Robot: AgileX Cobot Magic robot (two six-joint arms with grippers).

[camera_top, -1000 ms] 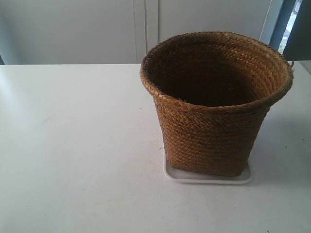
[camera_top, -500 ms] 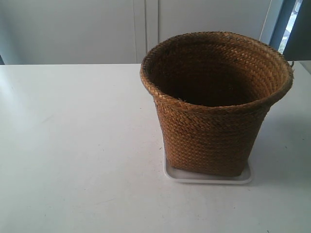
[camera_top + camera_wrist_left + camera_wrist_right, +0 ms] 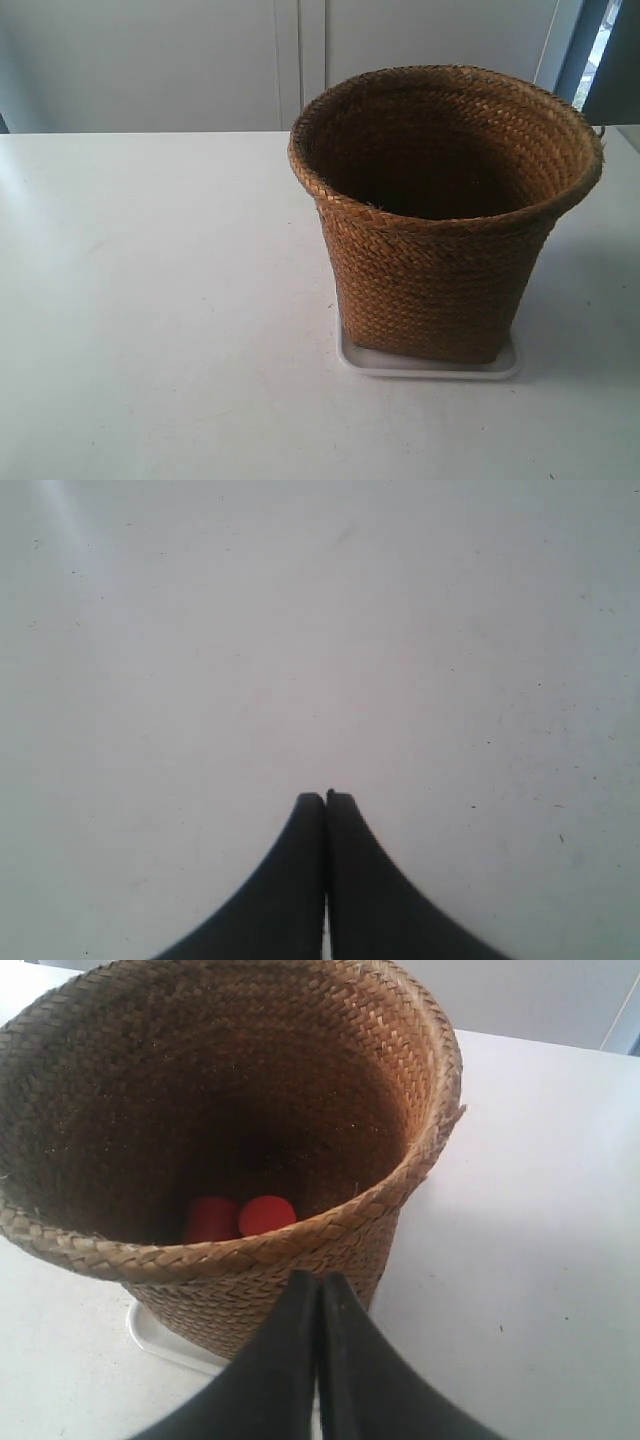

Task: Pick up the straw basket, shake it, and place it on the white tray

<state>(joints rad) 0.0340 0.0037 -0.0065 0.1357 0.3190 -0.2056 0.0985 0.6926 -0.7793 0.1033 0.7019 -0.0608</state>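
The brown straw basket (image 3: 440, 250) stands upright on the white tray (image 3: 430, 366), whose rim shows under its base. In the right wrist view the straw basket (image 3: 300, 1080) fills the upper left, with a corner of the white tray (image 3: 160, 1340) below it. Two red objects (image 3: 240, 1218) lie on its dark bottom. My right gripper (image 3: 319, 1278) is shut and empty, its tips just outside the braided rim. My left gripper (image 3: 325, 798) is shut and empty over bare table. No arm shows in the exterior view.
The white table (image 3: 150, 300) spreads wide at the exterior view's left. Pale cabinet doors (image 3: 300, 60) stand behind its far edge, and a window strip (image 3: 600, 50) is at the far right.
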